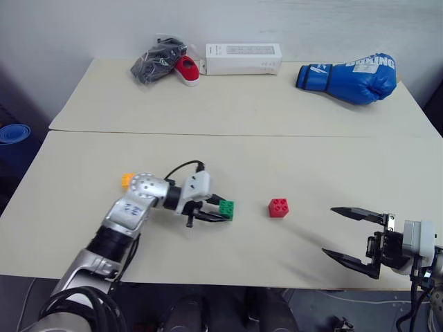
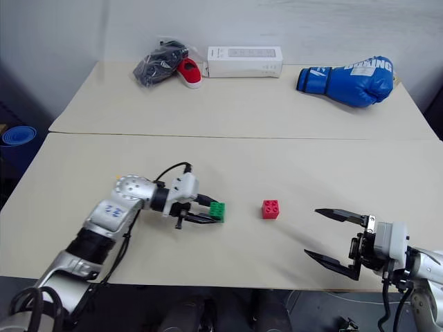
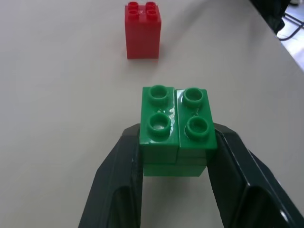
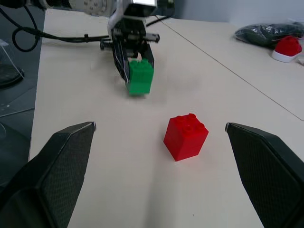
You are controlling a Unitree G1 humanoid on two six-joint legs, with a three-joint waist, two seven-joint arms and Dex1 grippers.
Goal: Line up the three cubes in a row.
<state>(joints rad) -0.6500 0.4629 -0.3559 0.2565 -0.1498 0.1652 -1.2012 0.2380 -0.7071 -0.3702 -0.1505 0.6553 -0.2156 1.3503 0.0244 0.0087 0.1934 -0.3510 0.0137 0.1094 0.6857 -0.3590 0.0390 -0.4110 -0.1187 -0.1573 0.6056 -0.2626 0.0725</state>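
Placement of the green studded plastic brick (image 1: 226, 209) looks to be the step in hand: in the left eye view the left claw (image 1: 211, 211) is clenched on it over the beige counter (image 1: 291, 159), a little to the left of the red studded plastic brick (image 1: 279, 207), while the orange-yellow studded plastic brick (image 1: 127, 180) sits further left, partly hidden behind the left arm. The right claw (image 1: 351, 235) hangs released near the counter's front edge, right of the red brick and apart from it. The right eye view gives the same order from left to right, with green and red near each other and roughly level across the counter; the orange-yellow one lies a little further back, so the row is not yet made. In the left wrist view the two black fingers (image 3: 118, 183) press the green brick's opposite side faces, studs up, and it reads as two narrow pieces side by side; its upright axis is the long one, and the red brick beyond it also stands taller than wide. In the right wrist view the green brick appears to hang slightly off the surface, though I cannot be sure. The next move, I judge, calls for setting it down upright beside the red brick, then fetching the orange-yellow one into line.
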